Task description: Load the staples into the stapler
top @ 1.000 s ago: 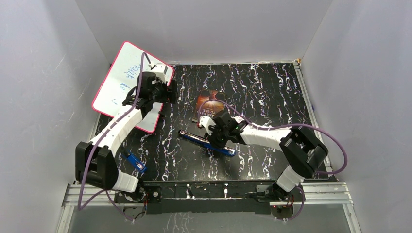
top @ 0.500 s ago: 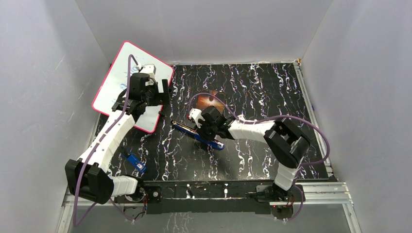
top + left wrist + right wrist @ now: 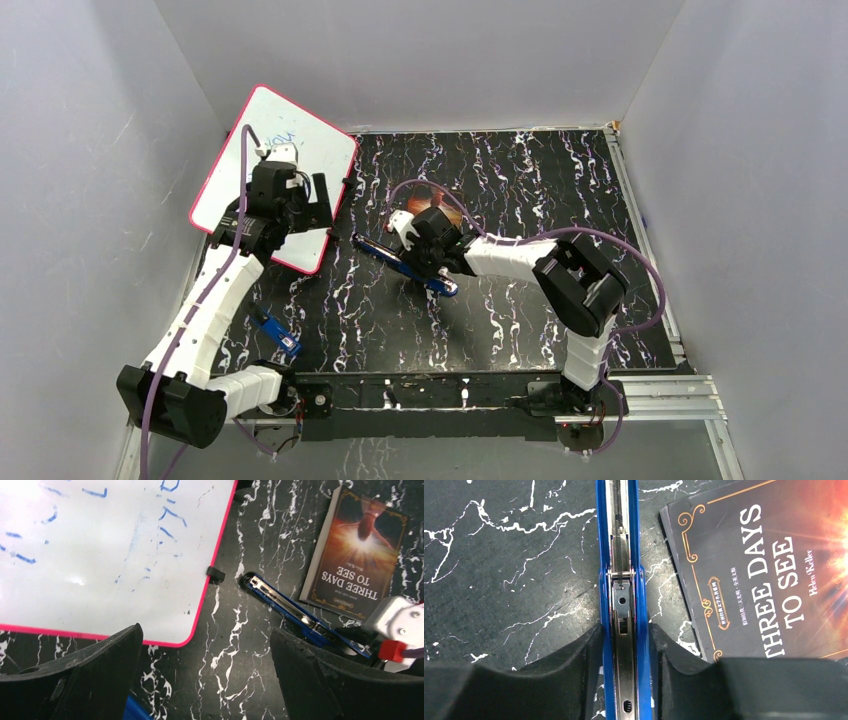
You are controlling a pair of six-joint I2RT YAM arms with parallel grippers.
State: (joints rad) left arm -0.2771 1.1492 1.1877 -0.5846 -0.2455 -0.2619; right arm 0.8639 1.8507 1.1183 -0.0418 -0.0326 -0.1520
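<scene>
A: Item 1, stapler (image 3: 623,597). Location?
B: Mid-table (image 3: 540,190), lying opened out, blue body, metal channel facing up, just beside the book (image 3: 774,580). R gripper (image 3: 625,630) is opening around it, letting go of the blue side rails.
A: Item 2, staples?
B: Not located. No silvery strip made out in any view. Channel shows spring & pusher only, so judged unloaded.
A: Item 3, L gripper (image 3: 204,632)?
B: Jaws wide apart, nothing between. Hovers by the near edge of the red-rimmed whiteboard (image 3: 262,140), wrist cam looking down.
A: Arm poses?
B: L arm reaching fwd, elbow sharply bent. R arm reaches fwd & to its left, forearm low, wrist tipped down onto the stapler.
A: Step in hand?
B: Judged: R is letting go of the stapler, L is free to fetch a strip.
A: Handling notes?
B: R: firm hold on the rails, pads clear of the channel mouth. L: pinch the strip by its long sides, level, legs down, then lower it straight in ahead of the pusher. Risk: a thin strip may snap or skid on the slick top
</scene>
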